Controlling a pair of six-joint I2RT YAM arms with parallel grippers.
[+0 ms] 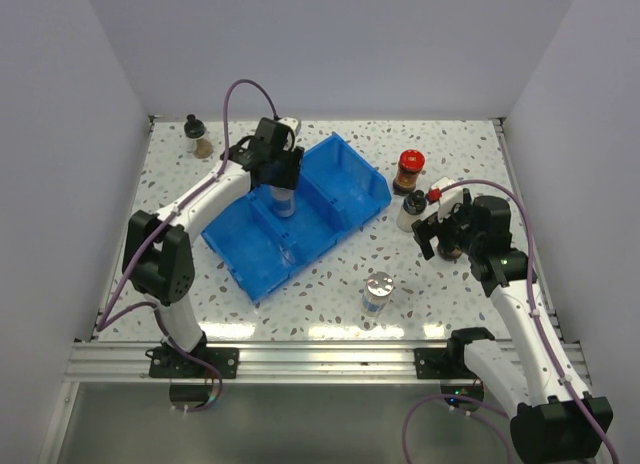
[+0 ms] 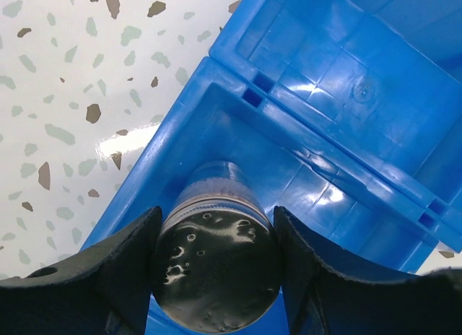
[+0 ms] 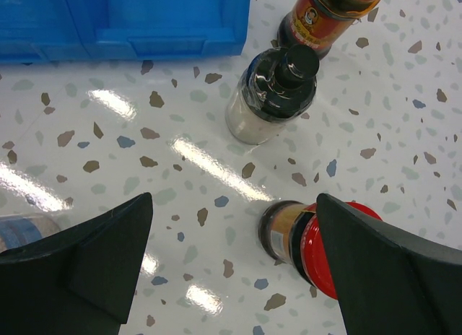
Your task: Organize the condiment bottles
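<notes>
My left gripper [image 2: 215, 230] is clamped on a metal-capped bottle [image 2: 216, 277], its jaws pressed to either side just under the cap. It holds the bottle upright inside the middle compartment of the blue bin [image 1: 345, 179]. I cannot tell whether the base touches the bin floor. My right gripper [image 3: 232, 205] is spread wide and grips nothing, hanging above the worktop [image 1: 330, 284] to the right of the bin. A red-capped bottle [image 3: 299, 237] stands just beside one finger [image 3: 390, 277], at the edge of the gap. Beyond it a black-capped bottle [image 3: 273, 97] with pale contents stands upright. Close behind that is a second red-capped bottle [image 1: 410, 171], near the bin's right corner. A second metal-capped bottle [image 1: 378, 292] stands alone on the near worktop between my two arms, well apart from the others. The other black-capped bottle [image 1: 196, 136] stands in the far left corner, beyond my left arm.
</notes>
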